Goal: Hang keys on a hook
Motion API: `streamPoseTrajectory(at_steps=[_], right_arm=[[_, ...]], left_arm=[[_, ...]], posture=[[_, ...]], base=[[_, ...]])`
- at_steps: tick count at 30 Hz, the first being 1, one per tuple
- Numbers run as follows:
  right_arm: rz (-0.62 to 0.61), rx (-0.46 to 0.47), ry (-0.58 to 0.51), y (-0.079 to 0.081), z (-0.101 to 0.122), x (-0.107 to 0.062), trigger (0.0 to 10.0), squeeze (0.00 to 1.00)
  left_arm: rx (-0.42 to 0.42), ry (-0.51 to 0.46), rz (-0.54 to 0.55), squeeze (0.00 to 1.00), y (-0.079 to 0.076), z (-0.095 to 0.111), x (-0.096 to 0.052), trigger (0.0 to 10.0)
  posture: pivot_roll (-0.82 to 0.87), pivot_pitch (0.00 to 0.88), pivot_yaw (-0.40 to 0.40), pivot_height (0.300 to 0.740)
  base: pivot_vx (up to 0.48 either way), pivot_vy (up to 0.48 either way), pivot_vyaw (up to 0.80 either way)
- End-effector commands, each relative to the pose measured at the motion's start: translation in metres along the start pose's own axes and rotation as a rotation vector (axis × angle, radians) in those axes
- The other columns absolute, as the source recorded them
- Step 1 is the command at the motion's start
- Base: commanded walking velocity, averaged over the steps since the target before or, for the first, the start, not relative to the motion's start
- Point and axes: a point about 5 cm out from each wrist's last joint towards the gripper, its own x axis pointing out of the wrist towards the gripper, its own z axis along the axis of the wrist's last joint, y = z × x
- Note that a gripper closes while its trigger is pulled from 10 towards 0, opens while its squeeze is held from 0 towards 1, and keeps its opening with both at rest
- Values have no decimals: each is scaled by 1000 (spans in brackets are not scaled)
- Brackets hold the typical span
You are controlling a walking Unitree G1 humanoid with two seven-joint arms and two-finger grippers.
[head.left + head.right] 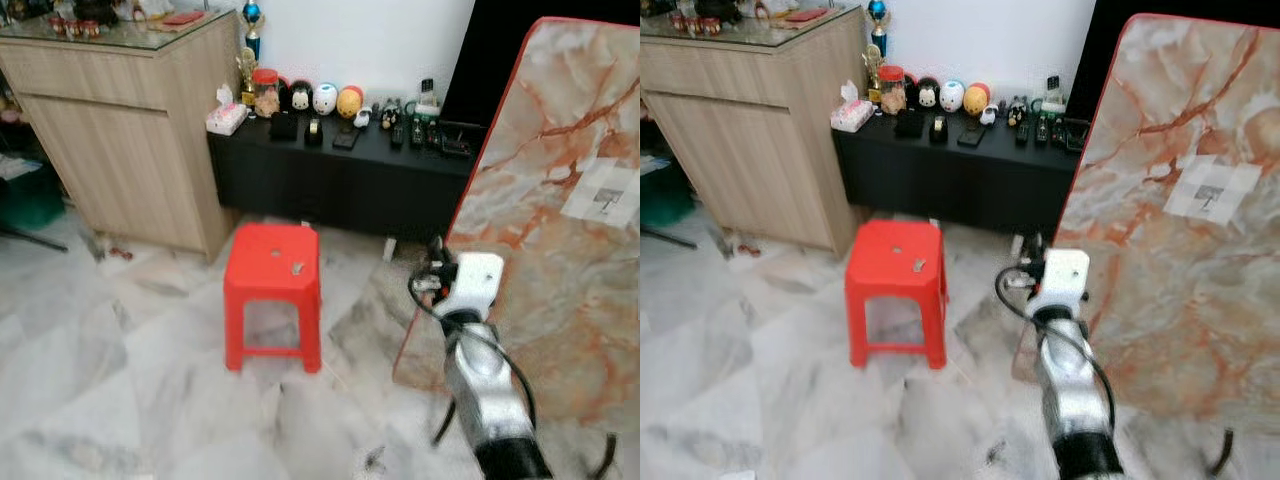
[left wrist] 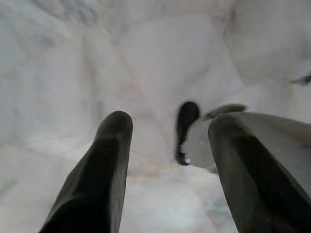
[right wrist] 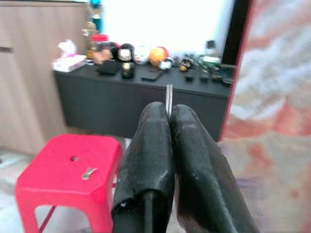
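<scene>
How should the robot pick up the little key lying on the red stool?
The key lies flat on the red stool, near its right edge. Probably best to come straight down from above and pinch across its narrow shaft, since nothing sticks up to grab sideways. The right end effector is shut now.

red stool (image 1: 272,262) | key (image 1: 297,267) on top | marble slab (image 1: 560,200) beside

Small silver key (image 3: 88,172) – flat on red stool (image 1: 272,262) top.
</scene>
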Motion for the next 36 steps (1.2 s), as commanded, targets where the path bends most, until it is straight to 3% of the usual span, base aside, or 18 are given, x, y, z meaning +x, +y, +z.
streamPoseTrajectory(at_steps=[1, 8, 11, 17, 19, 20, 23, 24, 25, 30, 36], right_arm=[[-10, -20, -27, -7, 9, 3, 10000, 0], [0, -16, -40, -2, 12, 6, 10000, 0], [-58, 29, -36, -6, 11, 6, 10000, 0], [-157, 63, -35, -18, 11, 6, 10000, 0], [-320, 107, -28, -41, 9, 3, 10000, 0], [-320, 107, -28, -41, 9, 3, 10000, 0], [-446, 160, -2, -61, 4, -1, 10000, 0], [-446, 160, -2, -61, 4, -1, 10000, 0], [-472, 163, 21, -72, 0, -4, 10000, 0], [-510, 152, 68, -95, -6, -9, 10000, 0], [-491, 127, 56, -97, -1, -7, 10000, 0]], left_arm=[[-8, 15, -12, 0, -6, -3, 0, 10000], [-15, 25, -6, 0, -5, -8, -2, 10000], [30, 49, 9, 0, -2, -10, -2, 10000], [18, 41, 10, 0, 0, -10, -2, 10000], [17, 31, 13, 0, 2, -6, -1, 10000], [17, 31, 13, 0, 2, -6, -1, 10000], [19, 24, 15, 0, 3, -4, -1, 10000], [19, 24, 15, 0, 3, -4, -1, 10000], [21, 21, 15, 0, 3, -2, 0, 10000], [20, 13, 18, 0, 5, 1, 0, 10000], [13, 17, 19, 0, 6, 0, 0, 10000]], posture=[[-11, 0, -114, 740], [-1, 0, -120, 740], [-5, 0, -107, 740], [-7, 0, -95, 740], [-7, 0, -87, 740], [-7, 0, -87, 740], [-9, 0, -80, 740], [-9, 0, -80, 740], [-10, 0, -76, 740], [-13, 0, -76, 740], [-19, 0, -78, 740]], base=[[0, -281, 0], [0, -271, 0], [0, -85, 0], [0, 0, 0], [0, 0, 0], [0, 0, 0], [0, 0, 0], [0, 0, 0], [0, 0, 0], [0, 0, 0], [0, 0, -615]])
